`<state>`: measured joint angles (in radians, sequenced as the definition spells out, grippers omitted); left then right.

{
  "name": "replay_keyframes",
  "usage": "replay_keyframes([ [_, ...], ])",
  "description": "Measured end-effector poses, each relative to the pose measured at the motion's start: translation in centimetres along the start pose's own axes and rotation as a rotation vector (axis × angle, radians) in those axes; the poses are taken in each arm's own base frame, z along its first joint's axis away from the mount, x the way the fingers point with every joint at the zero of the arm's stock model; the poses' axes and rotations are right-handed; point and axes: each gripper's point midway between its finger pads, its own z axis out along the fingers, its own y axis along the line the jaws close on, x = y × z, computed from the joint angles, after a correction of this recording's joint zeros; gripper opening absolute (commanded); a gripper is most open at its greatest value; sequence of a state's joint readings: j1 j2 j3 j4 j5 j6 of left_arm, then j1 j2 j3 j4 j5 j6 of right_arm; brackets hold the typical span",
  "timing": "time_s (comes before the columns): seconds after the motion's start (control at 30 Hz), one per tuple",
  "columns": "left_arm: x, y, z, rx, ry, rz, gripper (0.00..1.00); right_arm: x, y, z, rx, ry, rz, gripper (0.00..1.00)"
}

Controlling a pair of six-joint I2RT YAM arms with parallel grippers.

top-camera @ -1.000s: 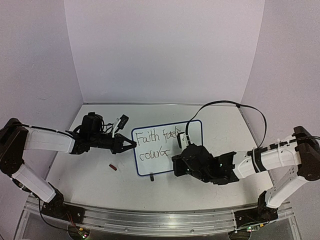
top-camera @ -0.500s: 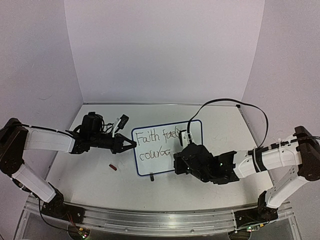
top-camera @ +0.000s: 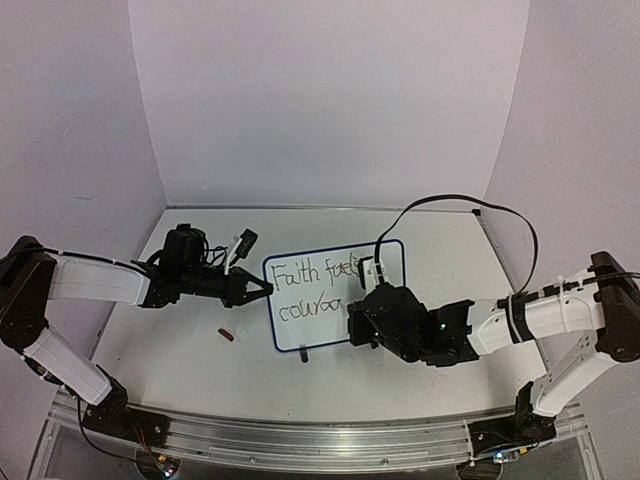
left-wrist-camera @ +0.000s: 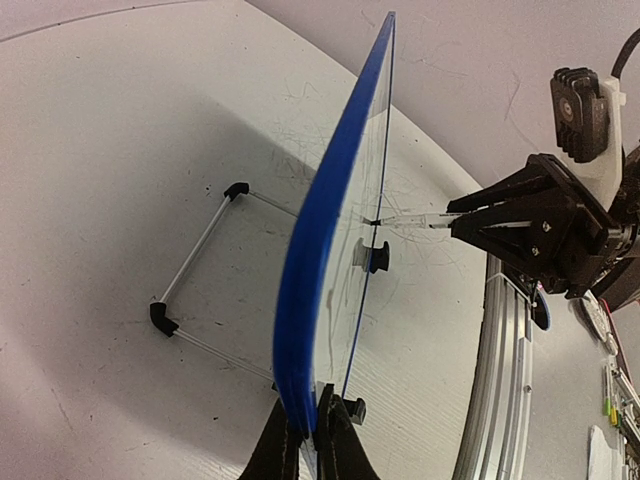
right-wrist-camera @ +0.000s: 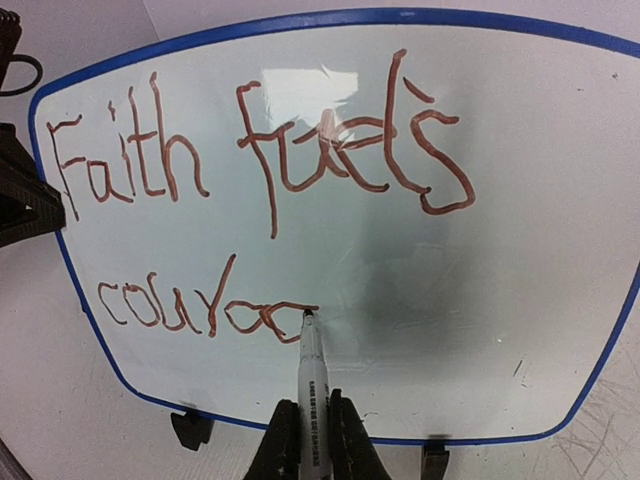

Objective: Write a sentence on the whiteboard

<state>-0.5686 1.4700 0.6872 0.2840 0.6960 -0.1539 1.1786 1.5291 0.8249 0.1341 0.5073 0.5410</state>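
Counter [top-camera: 180, 352]: white and scuffed with faint grey scribbles; we see it carrying everything below.
Red piece [top-camera: 227, 335]: a small red bit lying on the counter, just left of the board's lower left corner and apart from it; we cannot tell what it is.
Left hand [left-wrist-camera: 312, 428]: clenched on the near edge of the whiteboard [left-wrist-camera: 330, 230], its fingers pinching the blue rim from both sides.
Whiteboard: it stands tilted near the middle of the counter, between the two arms. We see it edge-on from the left wrist, with a wire stand [left-wrist-camera: 200, 270] behind it, and face-on from the right wrist, with two small black feet [right-wrist-camera: 190, 428] under its lower rim.
Sentence [right-wrist-camera: 268, 190]: on the board's face, in two lines of reddish-brown strokes. In the upper line we read "Faith fuels". In the lower line we read "coura", followed by looped strokes that we cannot make out as letters.
Marker [right-wrist-camera: 312, 380]: white barrel, tip touching the board at the end of the lower line. Its barrel carries small print that we cannot read.
Right hand [right-wrist-camera: 312, 440]: clenched around the marker's barrel, low in front of the board's right half.
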Motion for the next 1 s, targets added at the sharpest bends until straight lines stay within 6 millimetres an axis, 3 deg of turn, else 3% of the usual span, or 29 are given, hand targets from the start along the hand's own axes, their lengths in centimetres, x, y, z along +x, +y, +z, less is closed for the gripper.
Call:
replay_keyframes([
  [0.57,0.0,0.0,0.0,0.000,0.002,0.000,0.00,1.2,0.4,-0.1,-0.023,0.044,0.007,0.00],
  [1.0,0.1,0.0,0.0,0.000,0.003,-0.002,0.00,4.5,1.2,0.3,-0.045,0.124,-0.010,0.00],
])
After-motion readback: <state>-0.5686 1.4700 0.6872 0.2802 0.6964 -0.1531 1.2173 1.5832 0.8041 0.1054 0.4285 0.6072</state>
